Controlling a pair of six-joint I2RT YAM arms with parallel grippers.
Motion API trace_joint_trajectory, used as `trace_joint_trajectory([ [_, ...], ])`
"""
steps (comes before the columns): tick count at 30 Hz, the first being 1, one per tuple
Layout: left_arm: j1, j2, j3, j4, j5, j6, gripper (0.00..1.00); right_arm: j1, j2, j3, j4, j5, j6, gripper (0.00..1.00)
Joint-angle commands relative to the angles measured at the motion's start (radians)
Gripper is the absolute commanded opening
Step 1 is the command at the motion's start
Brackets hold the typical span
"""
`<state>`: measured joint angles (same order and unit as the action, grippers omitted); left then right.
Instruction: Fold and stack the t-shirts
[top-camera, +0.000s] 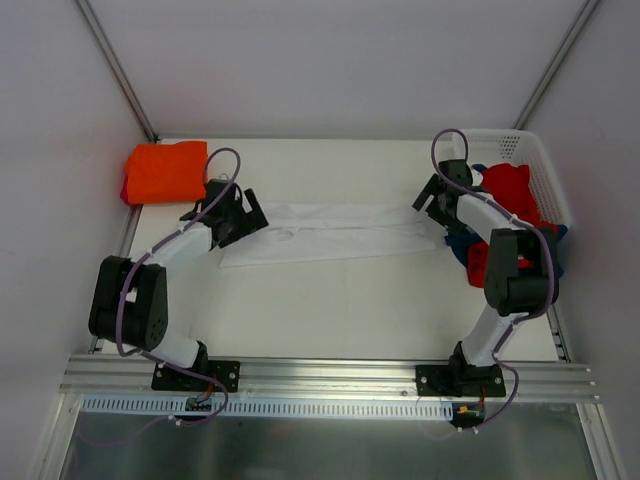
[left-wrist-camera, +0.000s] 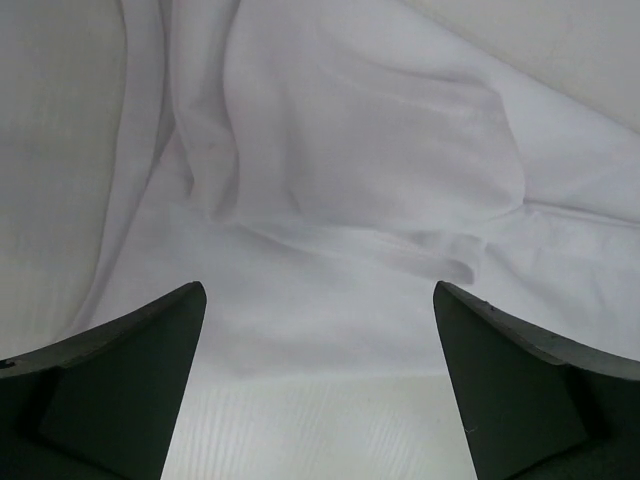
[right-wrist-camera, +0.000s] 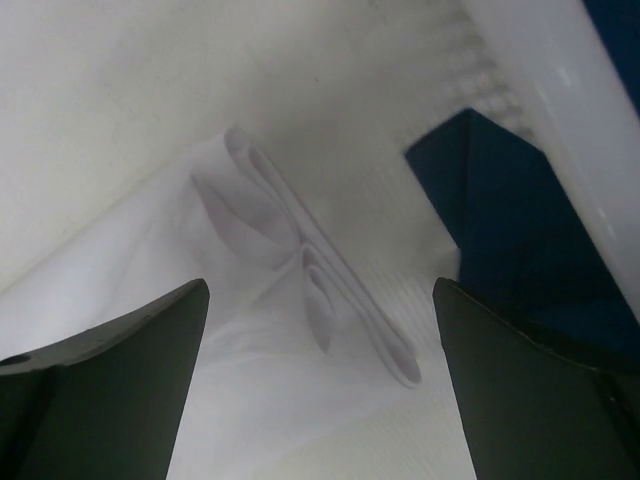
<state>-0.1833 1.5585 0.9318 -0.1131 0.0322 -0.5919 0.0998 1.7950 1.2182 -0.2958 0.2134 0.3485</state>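
Observation:
A white t-shirt (top-camera: 335, 232) lies folded into a long strip across the middle of the table. My left gripper (top-camera: 252, 216) is open at its left end, with the cloth (left-wrist-camera: 340, 180) under and ahead of the jaws. My right gripper (top-camera: 428, 203) is open at its right end, over the layered hem (right-wrist-camera: 320, 290). A folded bright orange t-shirt (top-camera: 165, 170) lies at the back left. A red t-shirt (top-camera: 508, 190) and a blue one (top-camera: 462, 246) sit in and hang over the basket at the right.
A white perforated plastic basket (top-camera: 540, 160) stands at the back right; its wall shows in the right wrist view (right-wrist-camera: 560, 80) with blue cloth (right-wrist-camera: 500, 230) beside it. Table edge rail (top-camera: 330, 375) runs along the front.

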Motion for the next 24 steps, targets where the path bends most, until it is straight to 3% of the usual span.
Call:
trace_joint_trajectory([
  [1, -0.088, -0.161, -0.076, -0.008, -0.187, -0.061, 0.99, 0.006, -0.097, -0.039, -0.075, 0.093, 0.049, 1.0],
  [6, -0.205, -0.404, -0.224, -0.051, -0.343, -0.193, 0.99, 0.041, -0.17, -0.074, -0.083, 0.116, 0.049, 0.99],
  [10, -0.255, -0.549, -0.332, -0.071, -0.374, -0.293, 0.98, 0.083, -0.216, -0.049, -0.08, 0.127, 0.041, 1.0],
  [13, -0.292, -0.591, -0.39, -0.071, -0.434, -0.356, 0.91, 0.101, -0.21, -0.017, -0.016, 0.086, 0.026, 0.95],
  [14, -0.298, -0.585, -0.396, -0.069, -0.446, -0.379, 0.88, 0.104, -0.182, -0.002, 0.001, 0.046, 0.02, 0.88],
  [15, -0.306, -0.556, -0.395, -0.069, -0.456, -0.387, 0.77, 0.104, -0.162, 0.018, 0.009, 0.029, 0.015, 0.42],
  [16, -0.305, -0.536, -0.39, -0.069, -0.462, -0.402, 0.7, 0.106, -0.139, 0.067, 0.007, 0.018, 0.017, 0.14],
  [17, -0.306, -0.514, -0.377, -0.069, -0.469, -0.411, 0.6, 0.106, -0.085, 0.095, 0.0, 0.012, 0.024, 0.01],
  [18, -0.306, -0.467, -0.366, -0.071, -0.468, -0.417, 0.36, 0.104, -0.056, 0.124, -0.008, 0.001, 0.026, 0.0],
  [21, -0.306, -0.381, -0.329, -0.071, -0.462, -0.456, 0.1, 0.106, 0.042, 0.201, 0.01, -0.031, 0.017, 0.0],
  [24, -0.308, -0.301, -0.291, -0.069, -0.456, -0.474, 0.03, 0.107, 0.127, 0.253, 0.032, -0.061, 0.004, 0.0],
])
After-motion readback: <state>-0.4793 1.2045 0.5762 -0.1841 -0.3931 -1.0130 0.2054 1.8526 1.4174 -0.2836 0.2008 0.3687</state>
